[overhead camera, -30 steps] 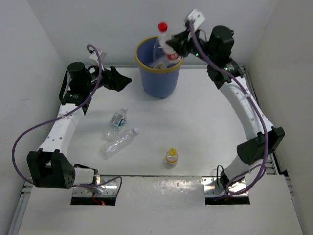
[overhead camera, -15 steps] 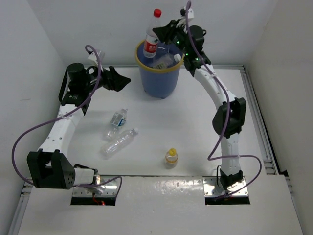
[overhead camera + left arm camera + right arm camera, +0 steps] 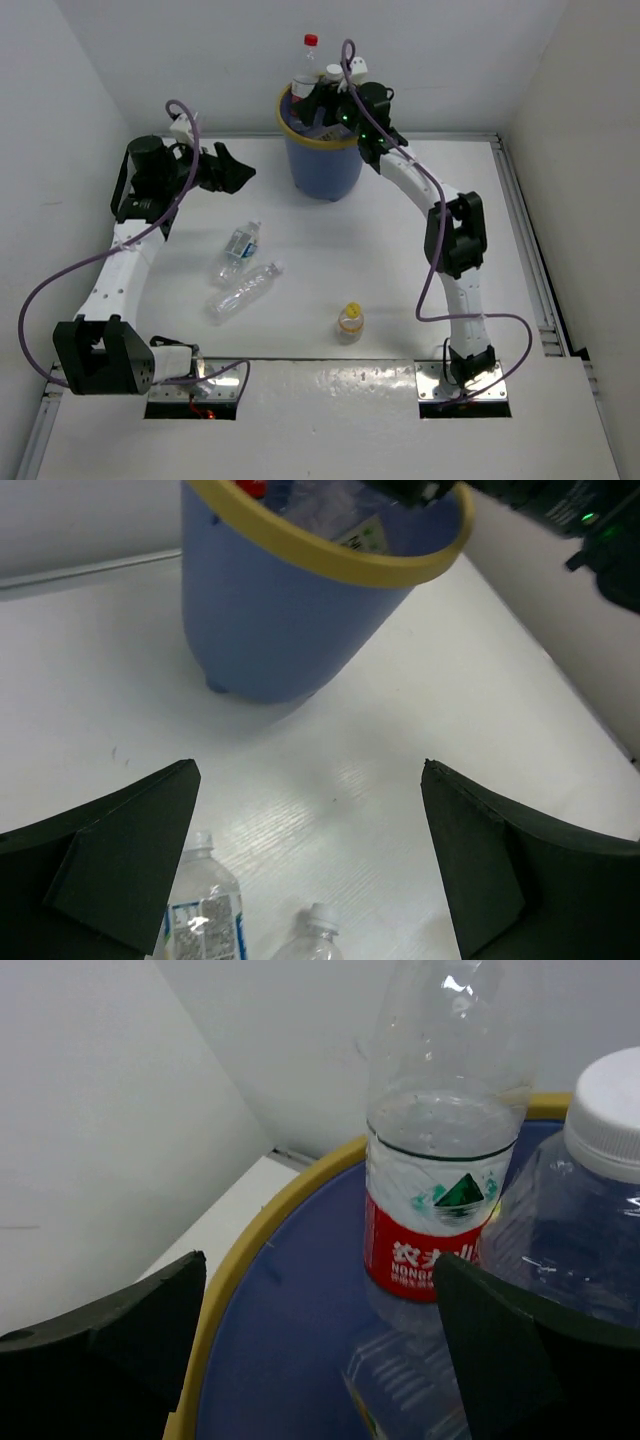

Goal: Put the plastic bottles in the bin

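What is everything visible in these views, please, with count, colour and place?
bin: one, blue with yellow rim, far side of table.
red-capped bottle: one, clear, red label, upright in bin.
white-capped bottle: one, clear, in bin beside it.
third bottle: one, clear, lying lower in bin.
blue-labelled bottle: one, clear, lying mid-table.
plain bottle: one, clear, lying beside it.
yellow-capped bottle: one, small, nearer the arms.
table: one, white.
left gripper: open, empty, left of bin.
right gripper: open, over bin.

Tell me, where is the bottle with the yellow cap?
In the top view, the yellow-capped bottle stands on the table by its near edge, right of the lying white-capped bottle and far from the bin.
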Tool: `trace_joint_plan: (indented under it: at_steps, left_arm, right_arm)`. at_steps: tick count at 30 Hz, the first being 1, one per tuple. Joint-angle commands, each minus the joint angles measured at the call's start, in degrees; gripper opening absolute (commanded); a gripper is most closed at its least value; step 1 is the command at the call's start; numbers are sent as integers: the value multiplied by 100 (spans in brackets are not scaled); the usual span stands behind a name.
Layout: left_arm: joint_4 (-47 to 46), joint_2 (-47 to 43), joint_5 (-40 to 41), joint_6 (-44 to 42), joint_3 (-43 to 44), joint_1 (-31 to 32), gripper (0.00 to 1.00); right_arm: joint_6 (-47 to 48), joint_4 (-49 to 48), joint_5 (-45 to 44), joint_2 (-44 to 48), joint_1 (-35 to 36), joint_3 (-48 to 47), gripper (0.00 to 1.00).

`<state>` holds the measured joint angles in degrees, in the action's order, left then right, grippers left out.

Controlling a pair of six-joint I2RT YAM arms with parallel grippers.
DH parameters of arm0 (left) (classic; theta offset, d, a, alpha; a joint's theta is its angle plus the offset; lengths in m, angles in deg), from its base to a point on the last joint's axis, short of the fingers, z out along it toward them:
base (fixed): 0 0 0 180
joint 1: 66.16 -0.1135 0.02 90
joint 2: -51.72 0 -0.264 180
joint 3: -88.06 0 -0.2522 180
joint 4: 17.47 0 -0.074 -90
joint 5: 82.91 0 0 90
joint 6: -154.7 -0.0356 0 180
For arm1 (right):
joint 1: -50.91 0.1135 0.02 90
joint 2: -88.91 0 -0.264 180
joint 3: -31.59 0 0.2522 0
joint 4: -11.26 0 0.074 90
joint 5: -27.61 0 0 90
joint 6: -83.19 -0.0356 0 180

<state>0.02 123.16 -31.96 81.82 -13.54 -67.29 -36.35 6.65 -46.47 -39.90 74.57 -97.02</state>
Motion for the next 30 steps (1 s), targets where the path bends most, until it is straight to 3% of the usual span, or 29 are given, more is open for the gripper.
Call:
trace_joint_plan:
  at_steps: [1, 8, 14, 18, 20, 25, 30]
  left_arm:
    - [610, -104, 257, -514, 232, -203, 100]
    - [2499, 361, 775, -2316, 593, -257, 100]
    - [3572, 1029, 1540, -2951, 392, 146, 100]
    - [3679, 1311, 2250, -2838, 163, 559, 100]
    - [3679, 1434, 2542, -2768, -47, 806, 100]
    - [3679, 1898, 2885, -2635, -372, 1149, 100]
    - [3136, 2120, 3158, -2460, -496, 1089, 83]
  right_arm:
    - [115, 35, 253, 803, -142, 6, 93]
    - [185, 422, 341, 1938, -511, 50, 95]
    - [580, 1437, 833, 3335, -837, 1156, 93]
    - [1255, 2213, 1351, 4188, -977, 2184, 92]
    - [1450, 2294, 1370, 4889, -1004, 3210, 92]
    - [1565, 2619, 1466, 5506, -1074, 4154, 92]
    - [1522, 2742, 1597, 5665, -1057, 4620, 91]
